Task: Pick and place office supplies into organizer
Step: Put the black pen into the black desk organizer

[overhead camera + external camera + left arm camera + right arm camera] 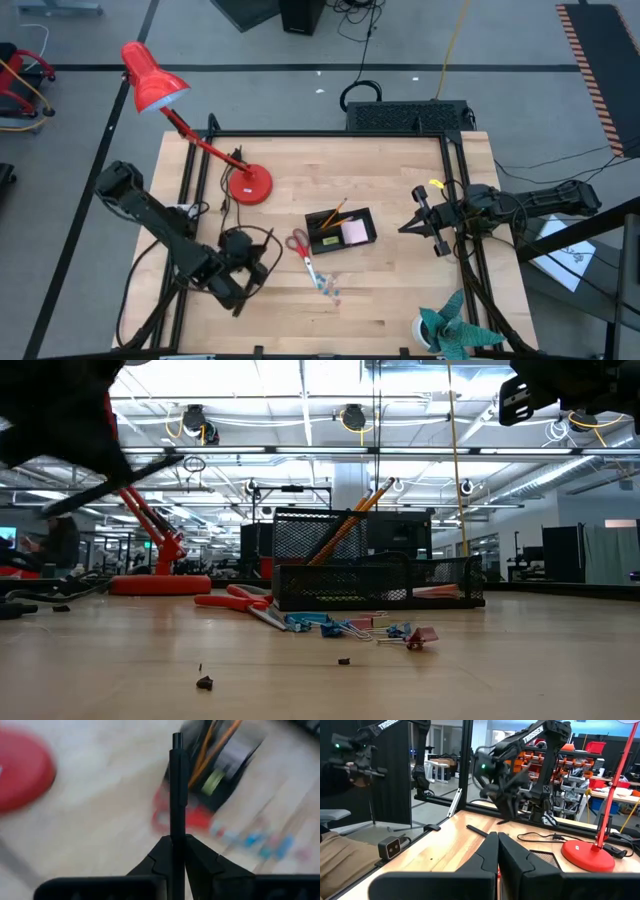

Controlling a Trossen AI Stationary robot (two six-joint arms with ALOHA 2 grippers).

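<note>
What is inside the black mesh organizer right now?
Inside the small black mesh organizer tray: two orange pencils leaning in the left compartment and a pale pink square note pad on the right. A small yellow-green item can also be seen in the left compartment, beside the pencils.

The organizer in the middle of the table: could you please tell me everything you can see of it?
The organizer is a small black tray of wire mesh with low walls and a taller cup section at one end. It stands flat on the wooden table, near its middle. Orange pencils lean out of the cup, and a pale pink note pad lies in another compartment. Red-handled scissors lie just beside it; neither gripper touches it.
</note>
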